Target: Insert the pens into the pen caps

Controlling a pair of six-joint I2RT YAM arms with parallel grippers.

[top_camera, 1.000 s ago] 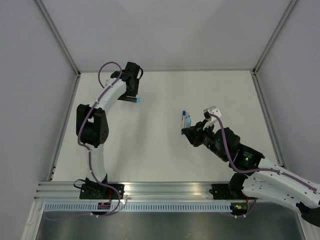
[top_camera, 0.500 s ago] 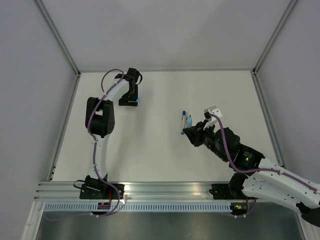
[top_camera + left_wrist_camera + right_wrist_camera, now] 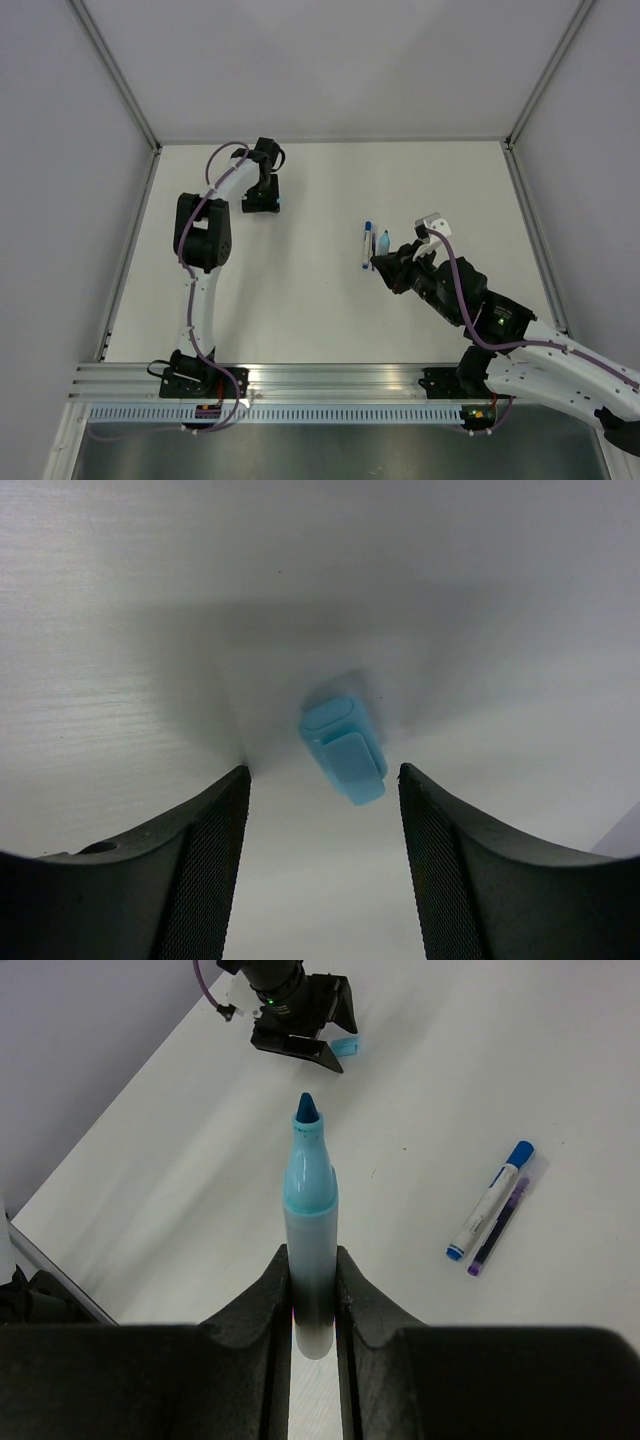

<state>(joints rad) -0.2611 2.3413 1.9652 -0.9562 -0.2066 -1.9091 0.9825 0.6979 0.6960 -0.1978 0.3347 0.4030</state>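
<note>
A light blue pen cap [image 3: 343, 748] lies on the white table between the fingertips of my left gripper [image 3: 323, 772], which is open and low over it, touching nothing. In the top view that gripper [image 3: 262, 203] is left of centre. My right gripper [image 3: 311, 1260] is shut on a light blue pen [image 3: 309, 1200], dark blue tip uncapped and pointing away. In the top view this gripper [image 3: 385, 260] holds the pen [image 3: 383, 241] mid-right. A white pen with blue ends [image 3: 490, 1200] and a thin purple pen [image 3: 497, 1228] lie side by side on the table [image 3: 300, 270].
The two loose pens [image 3: 365, 245] lie just left of my right gripper. Grey walls and metal rails [image 3: 130, 250] bound the table on the left, right and back. The left arm's elbow [image 3: 205, 235] stands tall over the left side.
My left gripper has come down around the light blue cap, its arm folding up closer. My right gripper has shifted slightly right with the pen still in it.
</note>
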